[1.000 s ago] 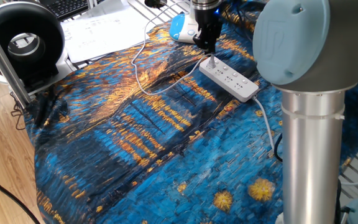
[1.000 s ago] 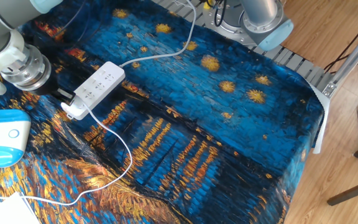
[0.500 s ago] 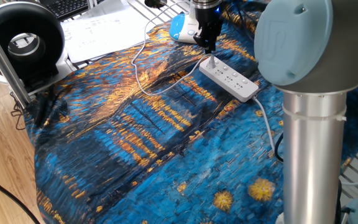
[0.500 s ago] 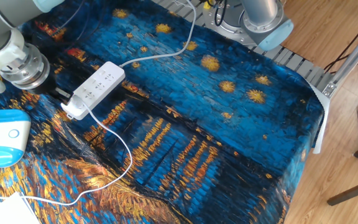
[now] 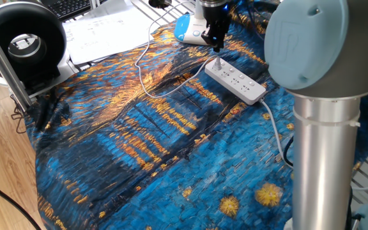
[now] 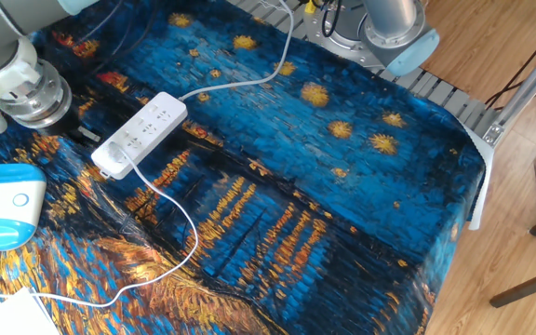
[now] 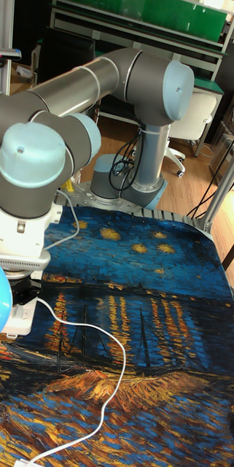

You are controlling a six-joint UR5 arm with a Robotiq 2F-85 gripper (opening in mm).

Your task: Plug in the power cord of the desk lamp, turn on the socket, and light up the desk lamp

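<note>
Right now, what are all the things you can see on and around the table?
Cloth: one, blue and orange painted pattern, covering the table.
Socket: one, white, long strip on the cloth's far side.
Strip cable: one, pale grey, thick, running off the strip's end.
Power cord: one, thin, white, its plug sitting in the strip's end outlet, looping across the cloth.
Desk lamp base: one, white and light blue, beside the strip.
Papers: white sheets, at the table's far corner.
Round black device: one, black, off the table's edge.
Robot arm: one, grey with light-blue caps.
Gripper: one, black, just above the plugged-in end of the strip.
</note>
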